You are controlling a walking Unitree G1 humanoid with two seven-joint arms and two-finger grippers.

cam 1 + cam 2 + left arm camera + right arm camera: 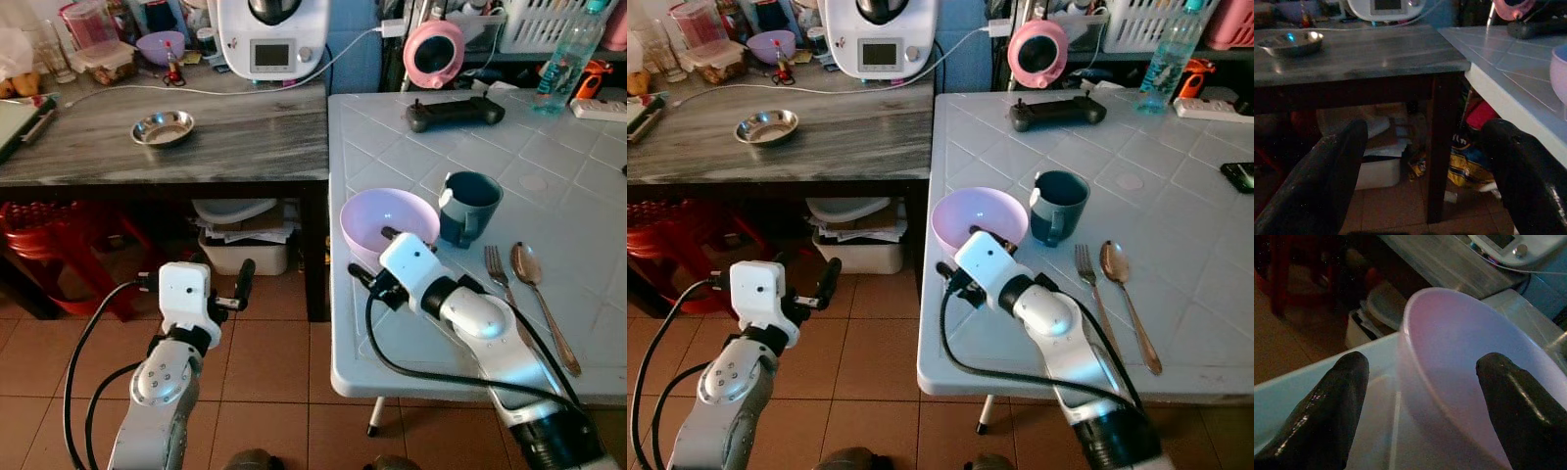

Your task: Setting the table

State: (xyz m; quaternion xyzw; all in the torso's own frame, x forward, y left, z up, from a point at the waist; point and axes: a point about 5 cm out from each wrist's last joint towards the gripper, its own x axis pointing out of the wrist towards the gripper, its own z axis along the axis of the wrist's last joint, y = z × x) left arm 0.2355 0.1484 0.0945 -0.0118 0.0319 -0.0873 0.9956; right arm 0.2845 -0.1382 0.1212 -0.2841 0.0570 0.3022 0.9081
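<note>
Right arm extended forward, its right gripper (1420, 396) held with fingers (1327, 406) spread wide apart. Left arm raised at the robot's left, left gripper (1425, 161) likewise parted, fingers (1327, 176) pointing forward.

An empty pale-pink plastic bowl (388, 223) sits upright just ahead of the right gripper (1420, 406); to the right of it stands a dark teal mug (468, 207), with a steel fork (502, 280) and spoon (542, 300) alongside.
</note>
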